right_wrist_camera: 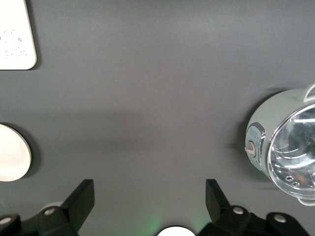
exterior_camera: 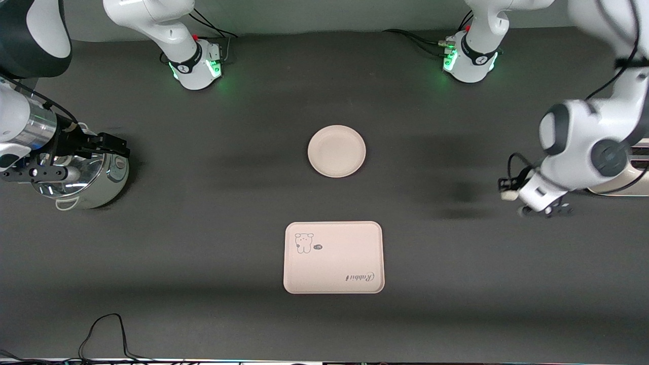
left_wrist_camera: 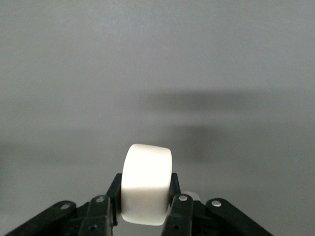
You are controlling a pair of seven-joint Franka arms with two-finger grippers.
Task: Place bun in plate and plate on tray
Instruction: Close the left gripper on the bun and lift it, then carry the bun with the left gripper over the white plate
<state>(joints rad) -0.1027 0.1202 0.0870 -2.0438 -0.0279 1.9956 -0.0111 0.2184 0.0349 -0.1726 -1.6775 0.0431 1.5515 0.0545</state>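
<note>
My left gripper is shut on the white bun and holds it above the bare table near the left arm's end. In the left wrist view the bun sits clamped between the fingers of my left gripper. The round cream plate lies empty mid-table. The pinkish tray with the bear drawing lies nearer the front camera than the plate, also empty. My right gripper is open and empty over a pale electric pot; its own view shows the plate's edge and a tray corner.
A pale electric pot stands at the right arm's end of the table and also shows in the right wrist view. A cream appliance sits at the left arm's end, partly hidden by the left arm. A cable lies near the front edge.
</note>
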